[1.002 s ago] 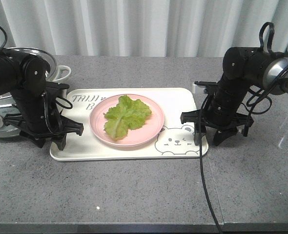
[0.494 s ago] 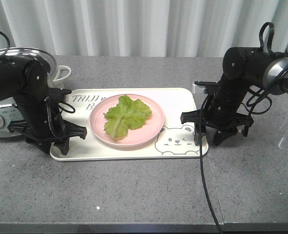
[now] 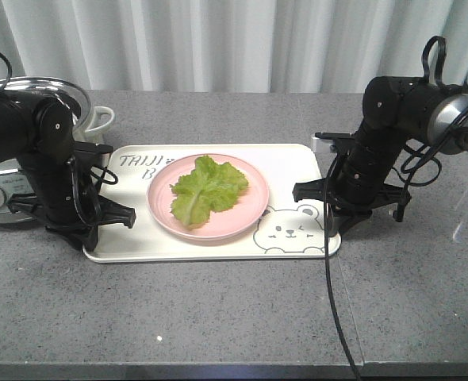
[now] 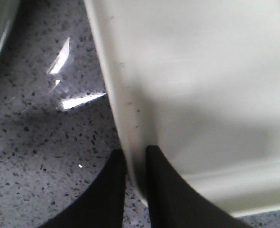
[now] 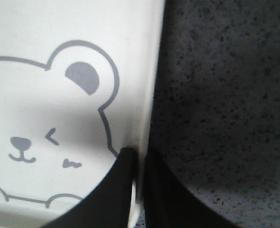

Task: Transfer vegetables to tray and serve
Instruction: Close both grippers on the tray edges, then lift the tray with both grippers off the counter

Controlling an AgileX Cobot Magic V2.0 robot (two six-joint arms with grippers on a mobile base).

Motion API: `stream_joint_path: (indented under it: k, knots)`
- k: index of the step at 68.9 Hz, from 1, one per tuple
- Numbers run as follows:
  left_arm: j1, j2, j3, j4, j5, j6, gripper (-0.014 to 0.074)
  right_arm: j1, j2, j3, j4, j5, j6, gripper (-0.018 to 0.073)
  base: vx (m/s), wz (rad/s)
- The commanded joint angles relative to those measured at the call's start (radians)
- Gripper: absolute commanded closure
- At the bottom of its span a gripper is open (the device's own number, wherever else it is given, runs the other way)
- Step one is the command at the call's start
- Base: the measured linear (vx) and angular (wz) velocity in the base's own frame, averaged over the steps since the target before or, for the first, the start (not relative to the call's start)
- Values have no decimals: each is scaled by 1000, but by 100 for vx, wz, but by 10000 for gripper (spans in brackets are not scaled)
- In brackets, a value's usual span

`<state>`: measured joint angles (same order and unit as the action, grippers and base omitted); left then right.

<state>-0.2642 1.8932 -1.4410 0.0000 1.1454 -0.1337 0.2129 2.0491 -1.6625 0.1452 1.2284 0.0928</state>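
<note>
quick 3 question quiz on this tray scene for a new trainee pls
1. True or false: the lettuce leaf lies directly on the tray.
2. What does the left gripper pinch? A) a pot handle B) the tray rim C) the plate edge
3. Fill in: the right gripper clamps the tray rim beside the printed ____.

Key:
1. False, it lies on the pink plate.
2. B
3. bear
</note>
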Motion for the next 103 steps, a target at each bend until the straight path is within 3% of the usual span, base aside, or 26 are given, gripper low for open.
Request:
stream_joint_path:
  k: [1,69,103]
  knots:
    - [-8,-17,2,-109,-30,61,605,-3,-50,-23,-12,-15,-26,568,0,0]
    - [-8,-144,-1,-188,-132,78,604,-4,-135,-25,-54,-19,-37,568,0,0]
    - [-8,-201,-115,-194,-88,78,604,-4,-168,-25,-65,8,-37,568,0,0]
